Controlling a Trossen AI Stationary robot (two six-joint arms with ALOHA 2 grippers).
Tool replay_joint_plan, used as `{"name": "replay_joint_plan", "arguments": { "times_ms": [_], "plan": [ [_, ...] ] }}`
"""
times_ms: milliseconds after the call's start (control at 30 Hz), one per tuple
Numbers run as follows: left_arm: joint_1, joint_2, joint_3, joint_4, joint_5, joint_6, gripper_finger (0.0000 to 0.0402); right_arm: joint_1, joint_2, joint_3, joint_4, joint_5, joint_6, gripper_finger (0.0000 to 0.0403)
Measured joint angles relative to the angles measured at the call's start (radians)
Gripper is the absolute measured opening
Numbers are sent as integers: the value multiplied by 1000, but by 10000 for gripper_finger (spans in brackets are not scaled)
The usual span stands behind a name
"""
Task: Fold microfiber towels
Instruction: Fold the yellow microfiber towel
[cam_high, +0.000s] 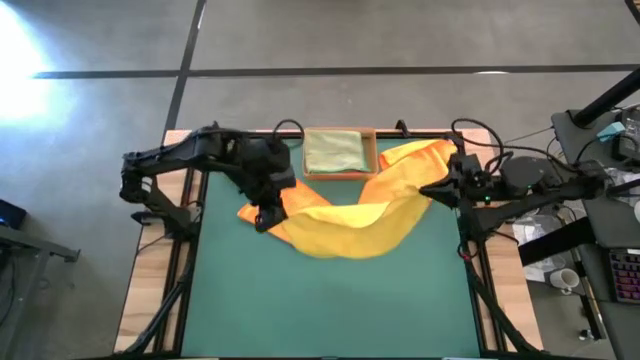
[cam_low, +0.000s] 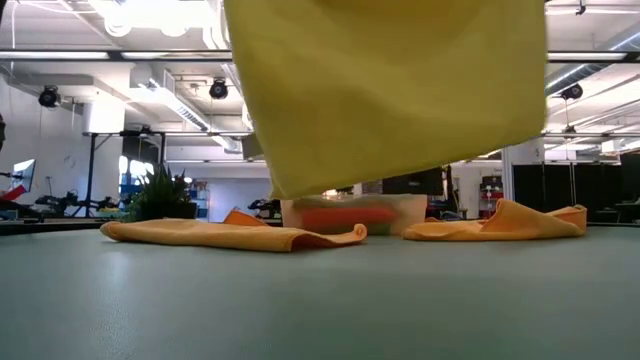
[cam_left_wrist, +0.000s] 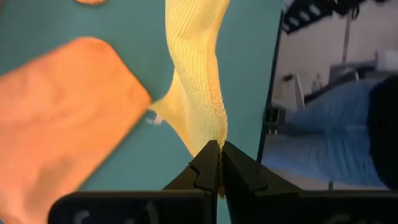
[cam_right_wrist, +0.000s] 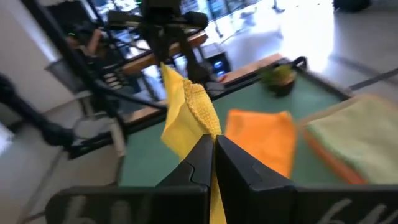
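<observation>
A yellow microfiber towel (cam_high: 350, 225) hangs in the air between my two grippers and fills the top of the low view (cam_low: 390, 90). My left gripper (cam_high: 265, 218) is shut on its left end, my right gripper (cam_high: 432, 190) on its right end. One orange towel (cam_high: 305, 197) lies flat on the green mat (cam_high: 330, 300) below the left gripper. A second orange towel (cam_high: 420, 152) lies at the far right. A pale green folded towel (cam_high: 335, 150) rests in the cardboard tray (cam_high: 372, 160) at the far edge. My left gripper pinches a bunched corner of the yellow towel (cam_left_wrist: 214, 134) between its two shut fingers, slanting down. The cloth runs away from the fingertips as a narrow gathered strip, lifted clear of the mat. My right gripper pinches the towel's other gathered end (cam_right_wrist: 202, 121) between its shut fingers, coming nearly level from the table's right side. From there the cloth sags toward the left gripper, its lower edge (cam_low: 290, 192) above the table.
The near half of the mat (cam_low: 320, 300) is bare. The orange towels (cam_low: 230, 236) (cam_low: 500, 222) and the tray (cam_low: 350, 215) lie along the far half. Beyond the right edge stands a desk with a cup (cam_high: 565, 280) and gear.
</observation>
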Motion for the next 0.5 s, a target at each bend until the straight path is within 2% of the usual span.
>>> {"name": "replay_joint_plan", "arguments": {
  "times_ms": [300, 500],
  "plan": [
    [-114, 1, -141, 55, 2, -50, 0, 174, 55, -5, 0, 4, 168, 8],
    [-185, 2, -215, 135, 84, -51, 0, 276, 166, -6, 34, 71, 305, 8]
  ]
}}
